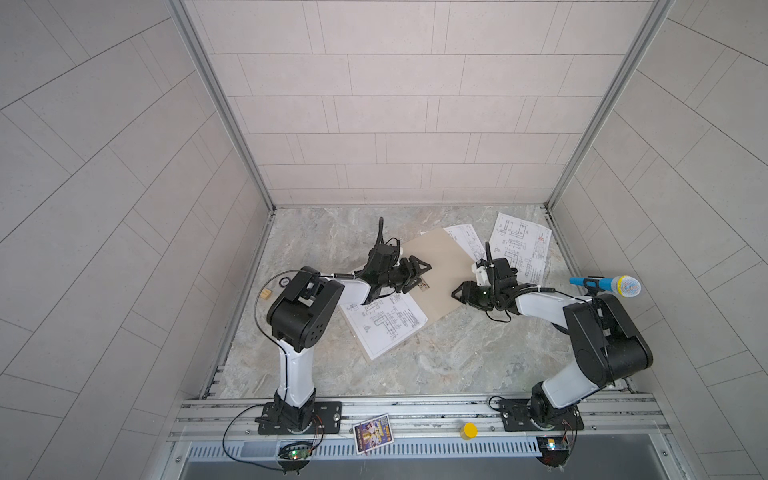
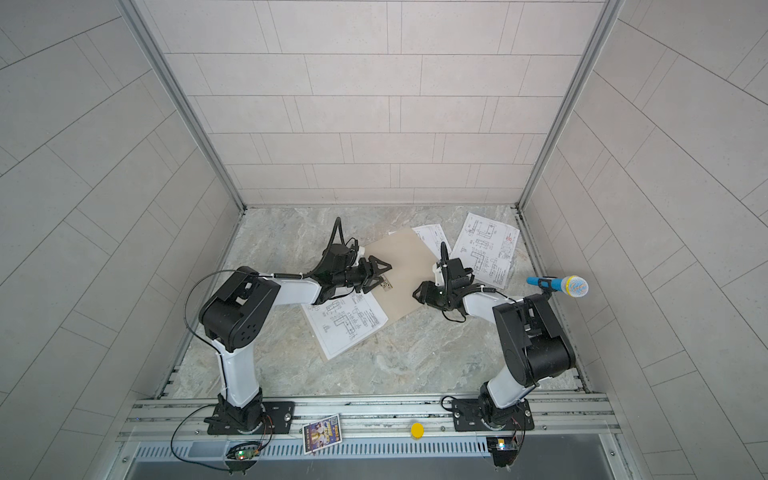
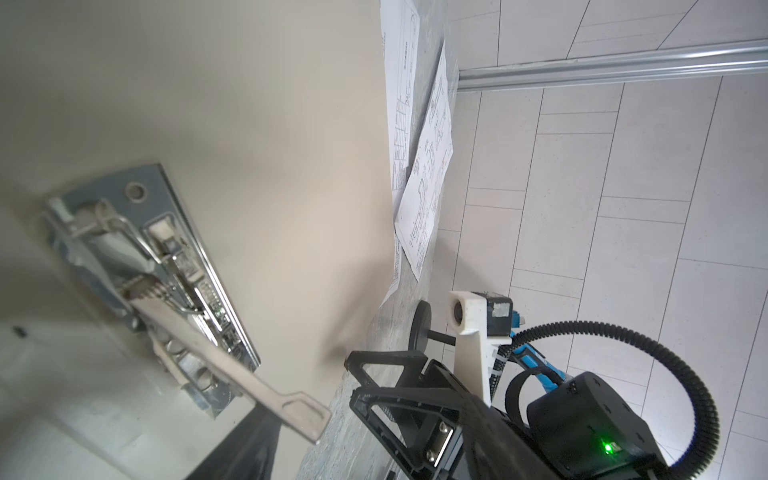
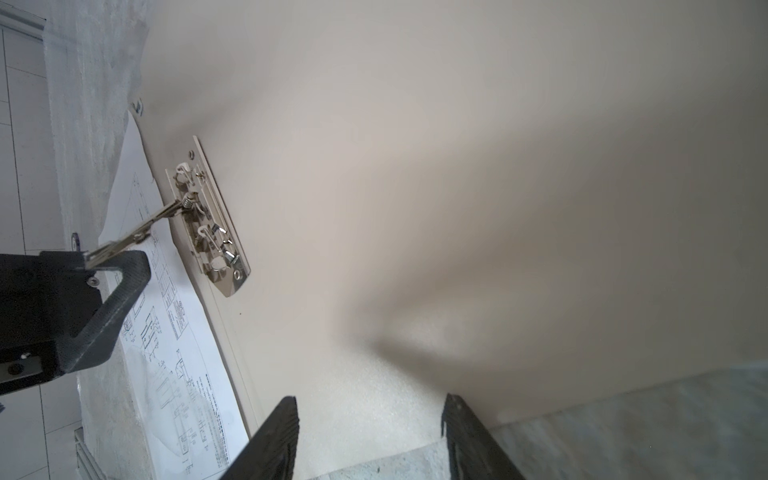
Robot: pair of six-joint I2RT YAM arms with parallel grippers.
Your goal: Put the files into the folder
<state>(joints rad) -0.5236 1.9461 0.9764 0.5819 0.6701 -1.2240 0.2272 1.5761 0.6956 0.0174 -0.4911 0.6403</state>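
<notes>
The tan folder lies open on the marble table. Its silver clip has its lever raised. My left gripper is open at the clip, and the lever's end rests against one of its fingers. One file lies on the folder's left flap. A second pokes out from under the folder's far edge. A third, with a red mark, lies at the back right. My right gripper is open over the folder's near right edge.
A blue and yellow microphone stands on a mount at the right. A small wooden block and a black ring lie at the left wall. A colourful card and a yellow cap rest on the front rail.
</notes>
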